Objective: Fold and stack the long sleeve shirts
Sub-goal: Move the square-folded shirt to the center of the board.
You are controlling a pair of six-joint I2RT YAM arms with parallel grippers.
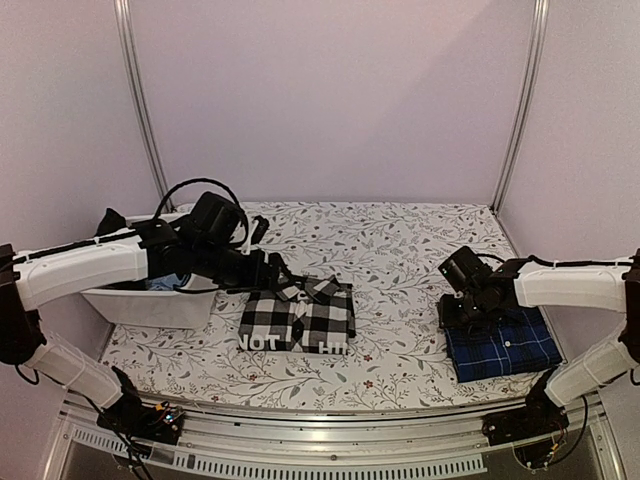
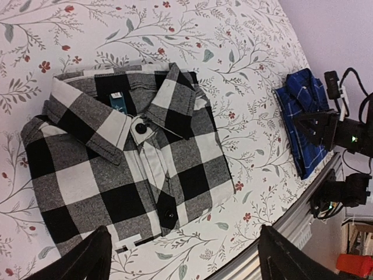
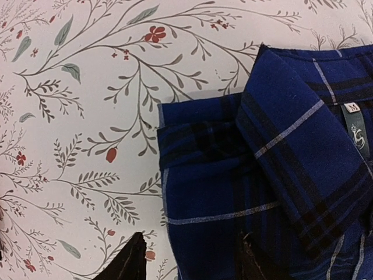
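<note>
High overview; wrist close-ups down onto shirts

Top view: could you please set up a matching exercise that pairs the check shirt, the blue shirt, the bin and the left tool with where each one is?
Things:
1. check shirt
2. blue shirt
3. bin
4. left tool

Places:
A. at the left edge of the table
B. folded, near the table's right edge
C. open, over the check shirt
D. folded, in the middle of the table

Pairs: 1-D, 2-B, 3-A, 4-C
</note>
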